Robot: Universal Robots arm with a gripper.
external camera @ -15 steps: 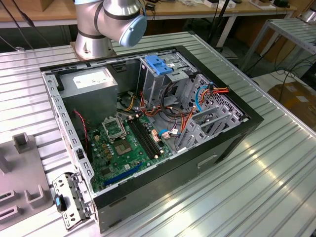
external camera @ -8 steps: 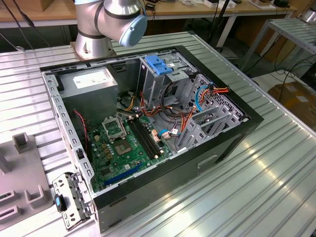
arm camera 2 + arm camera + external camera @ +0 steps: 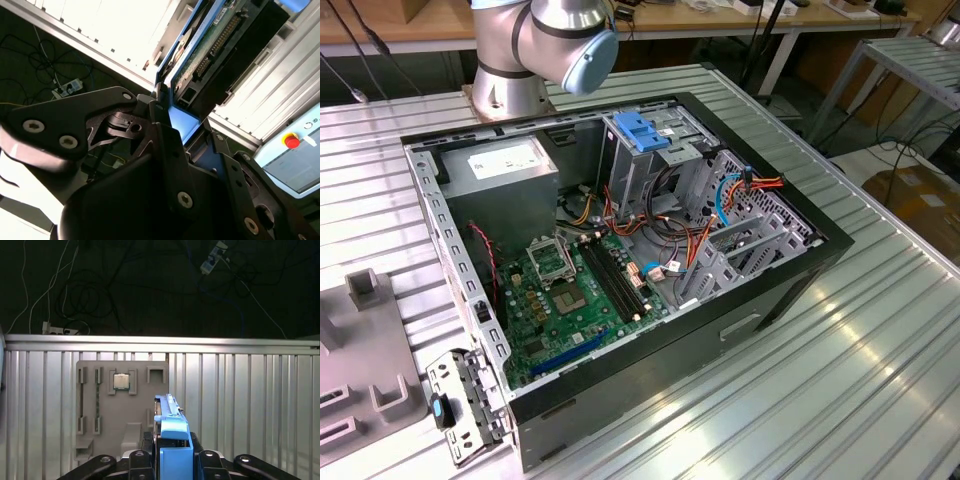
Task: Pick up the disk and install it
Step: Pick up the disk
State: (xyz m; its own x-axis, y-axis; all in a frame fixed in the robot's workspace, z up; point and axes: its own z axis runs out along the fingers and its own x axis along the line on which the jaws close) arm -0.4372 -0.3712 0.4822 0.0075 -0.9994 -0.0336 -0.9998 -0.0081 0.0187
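Blue carrier rail up: the disk is clamped edge-on between the gripper fingers, with the black linkages flanking it on both sides in the first wrist view. The pincer is clenched on the disk and I see no gap at the rail.

In the second wrist view the disk's green circuit board and connector row stick out past the fingertips, and one black finger is pressed against the blue frame.

Beyond the disk, the first wrist view shows a grey fixture plate on the ribbed aluminium table, with a processor chip seated in one pocket of the plate. A red stop button sits on a light panel in the second wrist view.

In the exterior view the open computer case lies flat on the table just in front of the arm base. Inside it are the motherboard, a grey power-supply box and a metal drive cage topped by a blue latch. A loose bracket leans at the case's near corner.
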